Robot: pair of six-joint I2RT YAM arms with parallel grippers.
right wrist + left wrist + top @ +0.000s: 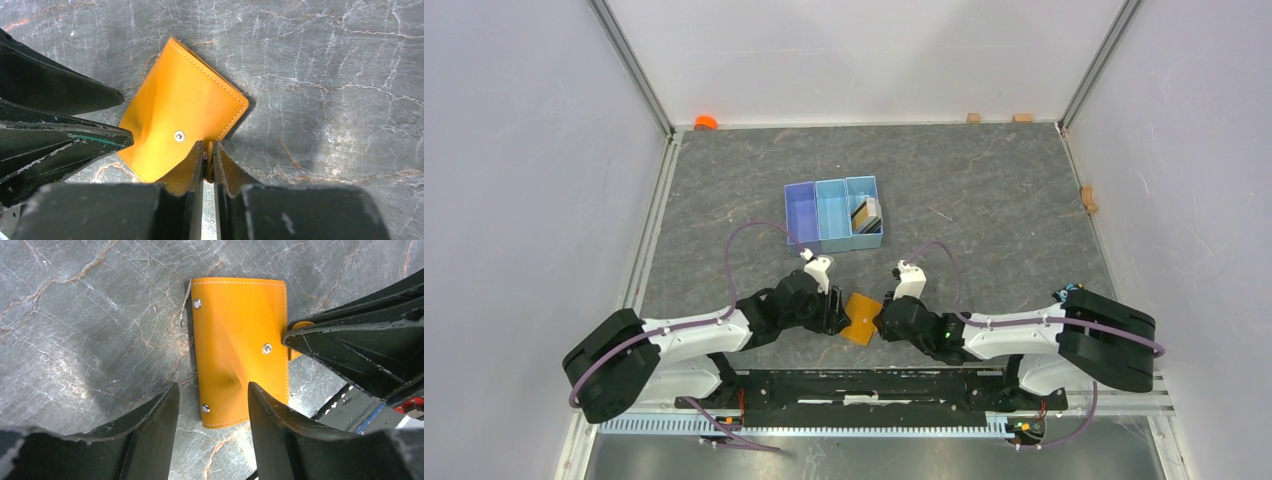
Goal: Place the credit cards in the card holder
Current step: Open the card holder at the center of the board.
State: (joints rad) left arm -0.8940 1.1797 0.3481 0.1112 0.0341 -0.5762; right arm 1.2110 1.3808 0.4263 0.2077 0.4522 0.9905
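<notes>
Right tool (209, 151), closed orange card holder (180, 110)

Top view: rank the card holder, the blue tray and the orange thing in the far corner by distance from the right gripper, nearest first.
From the right gripper:
1. card holder: touching it, near edge of the table.
2. blue tray: mid-table, beyond the holder.
3. small orange object: far-left corner.
</notes>
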